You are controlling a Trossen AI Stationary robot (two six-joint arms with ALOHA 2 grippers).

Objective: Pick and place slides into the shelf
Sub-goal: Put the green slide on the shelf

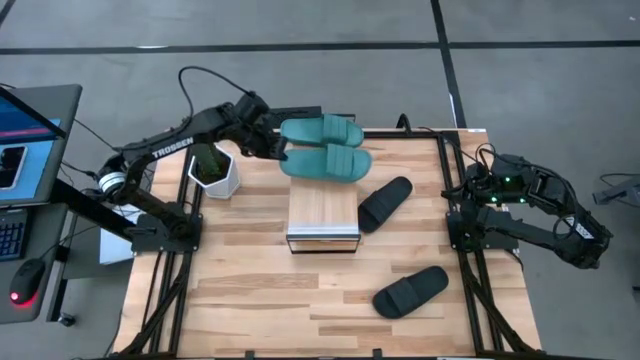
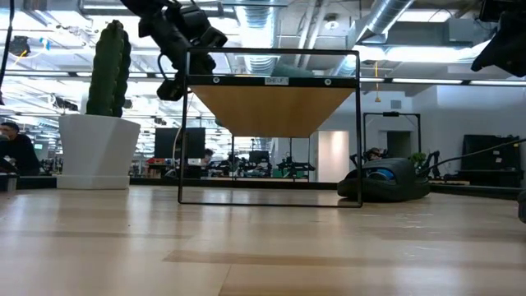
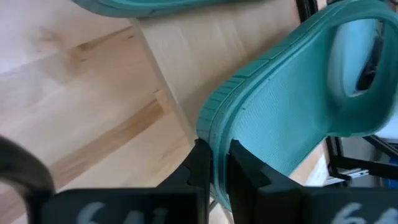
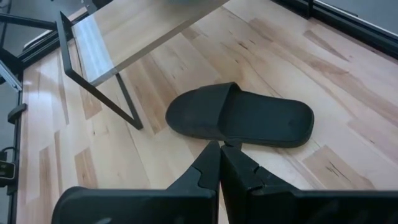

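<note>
The left tool (image 1: 281,152) is positioned over the far end of the shelf (image 1: 323,210), with its fingers (image 3: 200,167) closed tight on the edge of a teal slide (image 1: 328,163); the left wrist view shows the sole rim pinched between the two fingers, the slide tilted on edge rather than lying flat. A second teal slide (image 1: 321,130) sits just beyond the first, at the far end of the shelf, the two close alongside each other in the high view. Whether either one rests fully on the shelf top cannot be told. The shelf stands near the middle of the slatted wooden surface (image 1: 240,290), its light wood top bare at the near end. One black slide (image 1: 385,203) lies on the surface just beside the shelf's right side, at an angle to it. The other black slide (image 1: 411,290) lies well apart, nearer the front edge of the surface. The right tool (image 4: 220,163) is held off at the right edge of the surface, its fingers pressed together and holding nothing; its wrist view looks down on the black slide next to the shelf leg. A potted cactus (image 1: 212,168) in a white pot stands left of the shelf, close to the left arm.
</note>
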